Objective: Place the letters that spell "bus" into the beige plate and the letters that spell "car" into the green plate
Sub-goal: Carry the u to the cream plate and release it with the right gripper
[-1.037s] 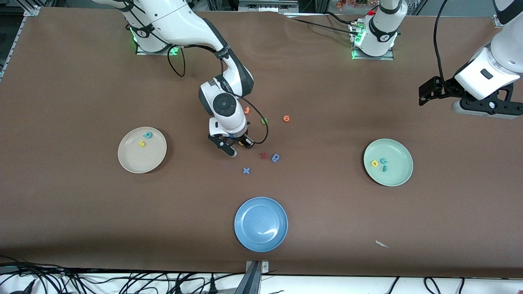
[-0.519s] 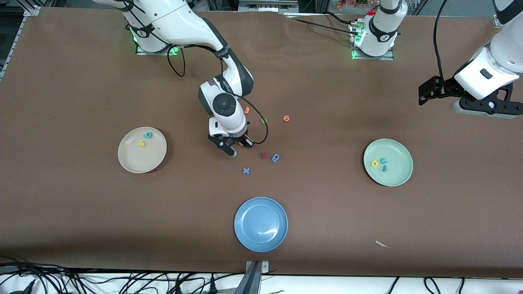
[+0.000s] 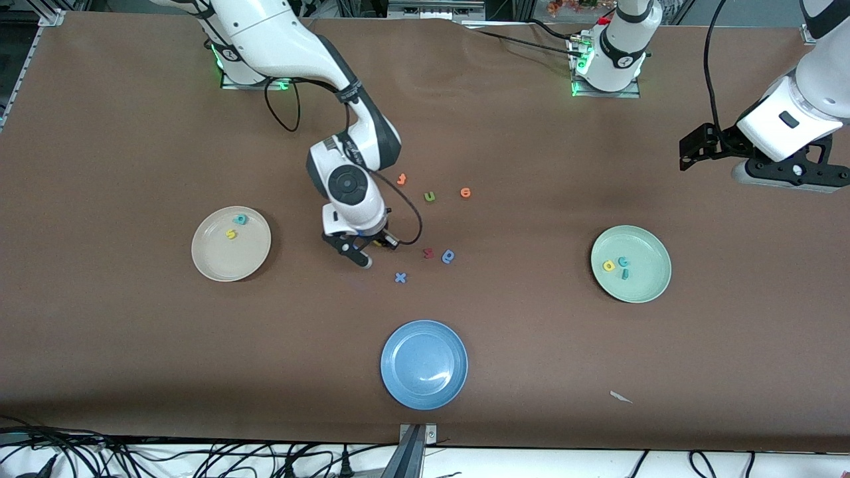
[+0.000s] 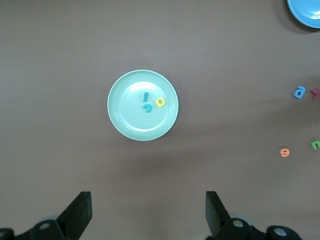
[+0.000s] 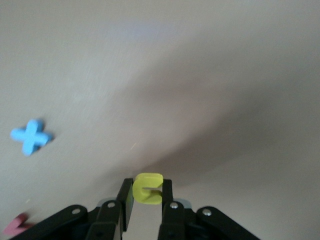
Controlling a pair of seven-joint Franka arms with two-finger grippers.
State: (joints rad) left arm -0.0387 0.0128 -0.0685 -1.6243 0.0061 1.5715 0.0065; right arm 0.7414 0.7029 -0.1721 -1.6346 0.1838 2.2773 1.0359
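The right gripper (image 5: 146,192), now clamped on the yellow "s" (image 5: 148,188), has lifted toward the beige plate (image 3: 212,262); the left gripper (image 4: 148,215) waits wide open, empty.

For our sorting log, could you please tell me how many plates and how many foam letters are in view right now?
Plates: 3 (beige plate, green plate, blue plate)
Foam letters: 12 (2 in the beige, 3 in the green, 6 loose on the table, 1 yellow letter gripped in the right tool)
Total: 15
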